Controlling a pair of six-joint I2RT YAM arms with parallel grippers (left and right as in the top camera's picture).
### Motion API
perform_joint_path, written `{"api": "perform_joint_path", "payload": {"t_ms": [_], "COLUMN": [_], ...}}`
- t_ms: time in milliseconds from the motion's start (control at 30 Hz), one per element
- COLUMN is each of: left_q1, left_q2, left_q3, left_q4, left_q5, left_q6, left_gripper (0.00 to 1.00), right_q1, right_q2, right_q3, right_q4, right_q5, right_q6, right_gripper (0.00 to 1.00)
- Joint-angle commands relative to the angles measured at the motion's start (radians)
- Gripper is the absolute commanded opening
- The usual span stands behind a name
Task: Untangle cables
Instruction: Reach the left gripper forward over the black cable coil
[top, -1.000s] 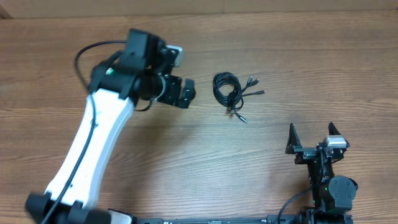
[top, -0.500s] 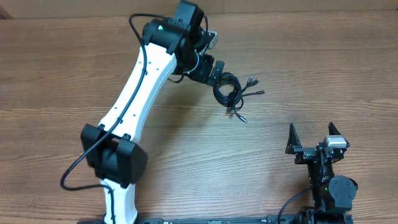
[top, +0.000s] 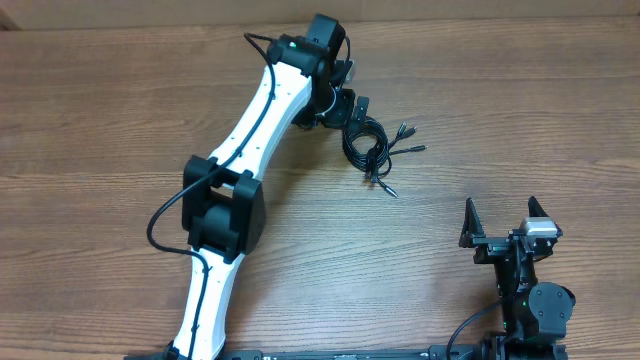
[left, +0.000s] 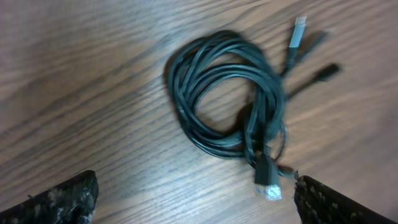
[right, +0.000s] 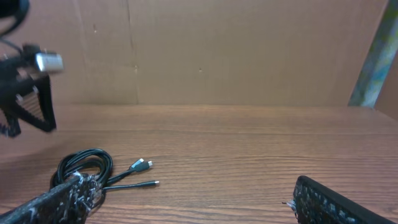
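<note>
Jaws stand wide on both arms. Overhead, the left gripper (top: 352, 111) hangs at the coiled cables' (top: 368, 143) left edge, while the right gripper (top: 500, 216) sits empty, well apart. In the left wrist view, the spread fingers (left: 62, 198) flank the coil. In the right wrist view, the cables lie far left on the wooden table (right: 249, 155).

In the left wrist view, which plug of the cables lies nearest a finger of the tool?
The pale-tipped plug at the lower edge of the coil, close beside one finger; the other plugs lie beyond it.

Overhead downward, left wrist close, right wrist low, sharing cables (left: 267, 112)
</note>
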Motion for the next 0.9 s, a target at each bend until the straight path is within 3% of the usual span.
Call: {"api": "perform_joint_path", "payload": {"t_ms": [0,200,733,867], "left_q1": [-0.029,-0.091,-0.098,-0.098], "left_q2": [0.053,0.088,0.119,0.119], "left_q3": [0.021,0.021,-0.007,-0.040], "left_q4": [-0.002,0.076,0.124,0.147], "left_q5": [-0.136,-0.278,-0.356,-0.375], "left_q6": [-0.184,-0.261,-0.324,-0.325], "left_gripper": [1.00,1.00,1.00,0.96], "right_q1": [0.006,0.006,0.006,0.006], "right_q2": [-0.009,-0.009,-0.009,-0.009], "right_q3": [-0.010,-0.010,-0.010,-0.010], "right_q4": [0.003,0.003,0.003,0.003], "right_q5": [0.002,0.002,0.002,0.002], "right_q6": [-0.002,-0.002,-0.002,-0.002], "right_gripper": [1.00,1.00,1.00,1.00]}}
